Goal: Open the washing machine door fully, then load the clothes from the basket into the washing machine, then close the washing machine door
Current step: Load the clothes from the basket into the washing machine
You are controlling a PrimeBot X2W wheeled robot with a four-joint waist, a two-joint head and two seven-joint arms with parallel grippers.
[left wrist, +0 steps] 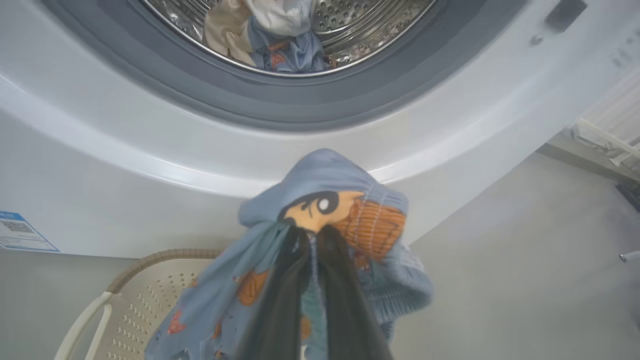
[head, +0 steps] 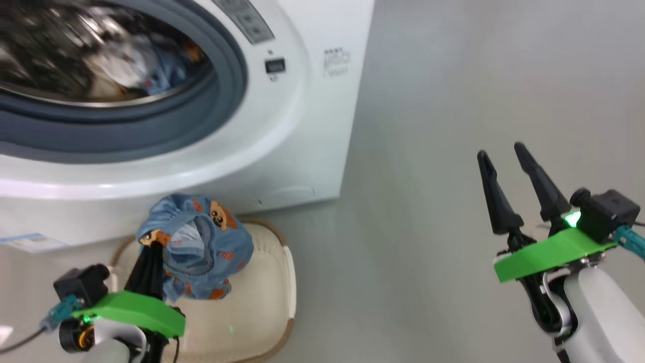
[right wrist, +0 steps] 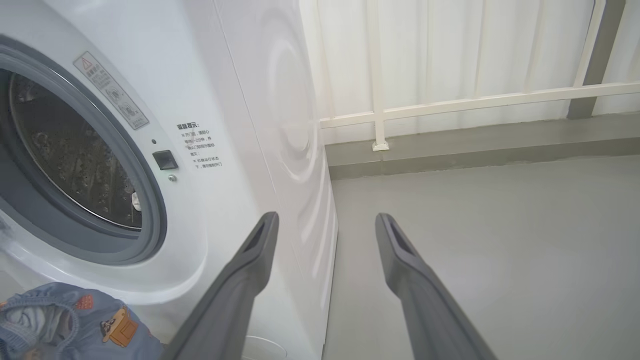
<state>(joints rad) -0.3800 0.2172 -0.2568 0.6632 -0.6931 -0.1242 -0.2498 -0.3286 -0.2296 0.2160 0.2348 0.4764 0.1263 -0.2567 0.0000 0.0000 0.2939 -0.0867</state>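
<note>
- The left end effector [head: 153, 247] [left wrist: 312, 232] is clamped on a blue garment [head: 201, 247] [left wrist: 325, 180]; its two dark fingers [left wrist: 280, 300] sit nearly together with a fold of cloth pinched between them.
- The garment, light blue with orange-brown cartoon animals, hangs bunched from the fingertips. It is held above the basket [head: 289, 267] [left wrist: 150, 260] and just below the front of the washer [head: 302, 126] [left wrist: 150, 175] [right wrist: 240, 100]. Whether its lower folds touch the basket cannot be told.
- The right end effector [head: 500, 150] [right wrist: 326, 216] is wide open and holds nothing. Its fingers are spread apart over the grey floor [head: 428, 101], right of the washer and well away from the garment.
- The basket stands on the floor against the foot of the washer.
- The washer's opening is uncovered, showing the grey gasket [head: 151, 131] [left wrist: 300, 110] and the steel drum [head: 50, 50] [left wrist: 360, 30] [right wrist: 65, 150].
- More clothes [head: 146, 65] [left wrist: 280, 35], cream-white and blue, lie inside the drum near its front lip.
- A blue label [head: 27, 242] [left wrist: 20, 232] sits low on the washer's front, left of the basket.
</note>
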